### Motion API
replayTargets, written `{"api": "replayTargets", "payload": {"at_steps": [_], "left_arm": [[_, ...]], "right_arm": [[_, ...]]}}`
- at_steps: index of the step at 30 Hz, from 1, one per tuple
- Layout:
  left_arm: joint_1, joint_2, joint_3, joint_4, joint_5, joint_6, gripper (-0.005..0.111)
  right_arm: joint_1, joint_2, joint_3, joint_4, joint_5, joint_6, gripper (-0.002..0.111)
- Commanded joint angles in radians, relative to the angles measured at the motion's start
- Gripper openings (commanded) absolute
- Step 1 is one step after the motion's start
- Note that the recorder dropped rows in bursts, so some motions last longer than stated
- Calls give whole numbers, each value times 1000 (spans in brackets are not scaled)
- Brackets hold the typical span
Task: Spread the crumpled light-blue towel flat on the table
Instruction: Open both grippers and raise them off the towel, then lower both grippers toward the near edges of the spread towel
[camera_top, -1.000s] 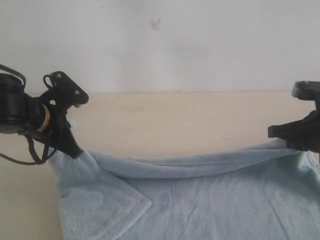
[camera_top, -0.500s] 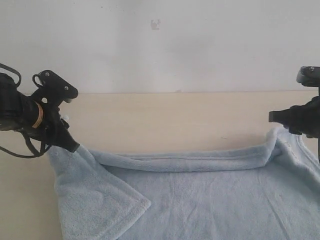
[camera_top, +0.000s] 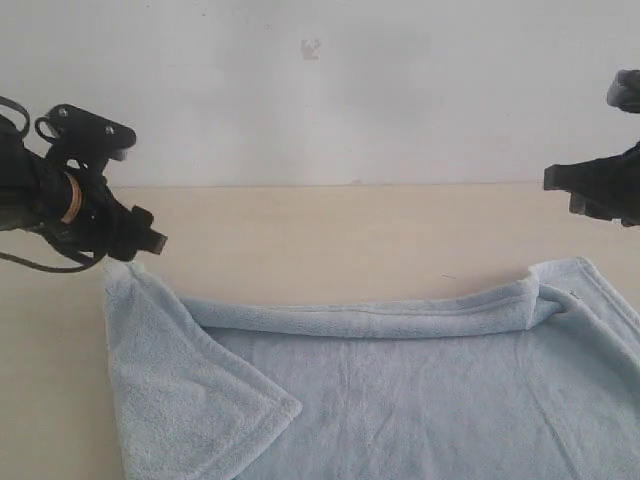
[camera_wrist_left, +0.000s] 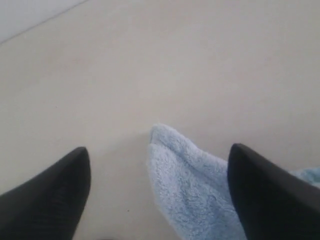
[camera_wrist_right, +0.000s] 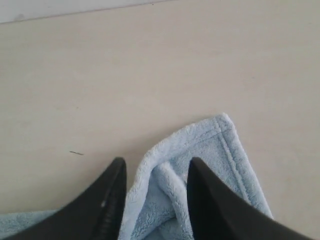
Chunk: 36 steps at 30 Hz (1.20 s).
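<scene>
Pale beige matte table (camera_top: 330, 225) is stretching wide in front of a grey-white wall (camera_top: 330, 90). On the left of the exterior view, the black left gripper (camera_top: 150, 243) is hovering well above the table with its jaws standing wide apart and nothing between them. In the left wrist view this gripper (camera_wrist_left: 159, 149) is framing one corner of the pale light-blue fluffy fleece towel (camera_wrist_left: 185, 185), which is lying on the table beneath it. On the right, the black right gripper (camera_top: 562, 180) is hanging clear above the towel's opposite far corner, its jaws also parted and gripping nothing. The right wrist view is showing that gripper (camera_wrist_right: 157, 161) over a creased, hemmed corner. The towel (camera_top: 400, 400) is resting on the table, its far edge lying doubled over in a long band and its left side folded inward as a triangular flap.
</scene>
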Motion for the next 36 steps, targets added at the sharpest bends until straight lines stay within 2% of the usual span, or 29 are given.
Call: {"api": "replayTargets", "payload": {"at_steps": [1, 2, 3, 4, 6, 7, 10, 12, 14, 17, 20, 25, 29, 32, 36], "left_arm": [[-17, -69, -1, -228, -23, 49, 36], [-35, -79, 7, -296, -32, 130, 23], [-60, -84, 13, -370, -35, 224, 12], [-89, -86, 19, -445, -35, 326, 4], [-151, -86, 32, -583, -22, 512, 5], [-198, -84, 41, -671, 3, 657, 5], [-303, -79, 63, -845, 112, 970, 5], [-353, -78, 73, -900, 177, 1100, 5], [-395, -78, 73, -902, 243, 1130, 5], [-424, -78, 73, -909, 373, 1076, 5], [-429, -78, 85, -913, 455, 1003, 5], [-429, -78, 173, -937, 383, 998, 5], [-429, -78, 199, -937, 318, 1002, 6], [-429, -78, 199, -994, 318, 1002, 16], [-430, -78, 199, -1150, 310, 1058, 38]], "right_arm": [[-1, -5, -15, -5, 102, -14, 20], [-1, 8, -15, -5, 132, -14, 7], [-1, 17, -15, -3, 153, -14, -1], [0, 27, -15, 7, 180, -14, 0], [12, 33, -15, 85, 228, -25, 0], [26, 30, -15, 128, 254, -58, 0], [103, -15, -19, 223, 344, -223, 0], [173, -57, -19, 233, 412, -291, 0], [235, -106, -19, 215, 525, -358, 0], [299, -161, -4, 130, 671, -360, 0], [324, -199, 57, 90, 620, -282, 0], [329, -208, 161, 96, 479, -266, 0], [329, -210, 170, 103, 464, -266, 0], [329, -210, 170, 106, 454, -266, 0], [329, -210, 170, 130, 425, -266, 0]]}}
